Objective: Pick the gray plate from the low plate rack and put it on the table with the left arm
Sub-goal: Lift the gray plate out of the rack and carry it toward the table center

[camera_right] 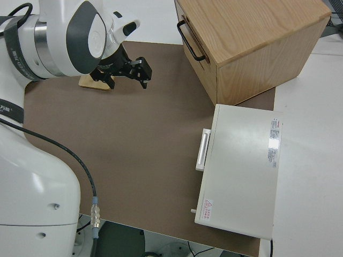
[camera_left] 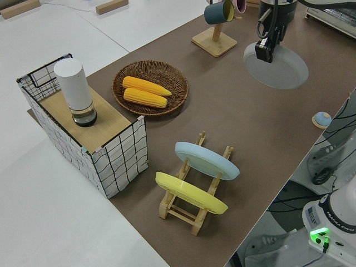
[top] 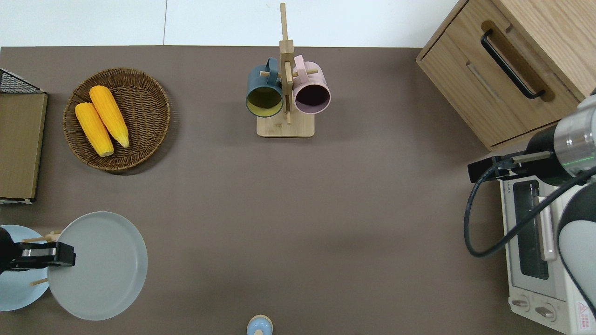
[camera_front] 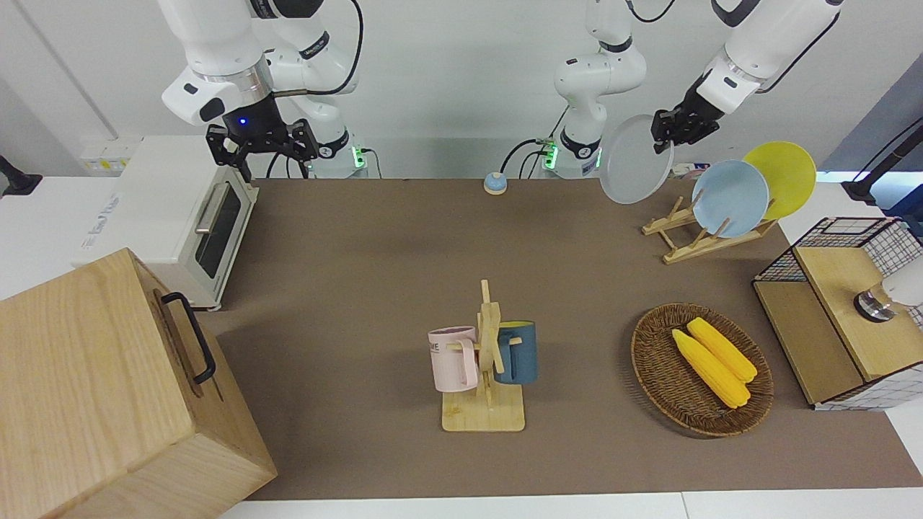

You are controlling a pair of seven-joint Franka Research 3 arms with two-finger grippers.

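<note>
Your left gripper (top: 63,255) pinches the gray plate (top: 98,265) by its rim, aloft beside the low plate rack (camera_front: 692,231), where light-blue plate (camera_front: 730,199) and yellow plate (camera_front: 782,176) stand; your right arm is parked.

The gray plate (top: 98,265) hangs over the table (top: 298,209) beside the low plate rack (camera_front: 692,234).

I count three plates: one gray plate (top: 98,265), one light-blue plate (camera_front: 730,198), one yellow plate (camera_front: 782,176). Two mugs: one pink mug (camera_front: 453,358), one dark-blue mug (camera_front: 518,352). Two corn cobs (camera_front: 714,360). One wicker basket (camera_front: 652,375), one low plate rack (camera_front: 681,241), one mug stand (camera_front: 484,414), one toaster oven (camera_front: 169,216), one wooden cabinet (camera_front: 94,404).
</note>
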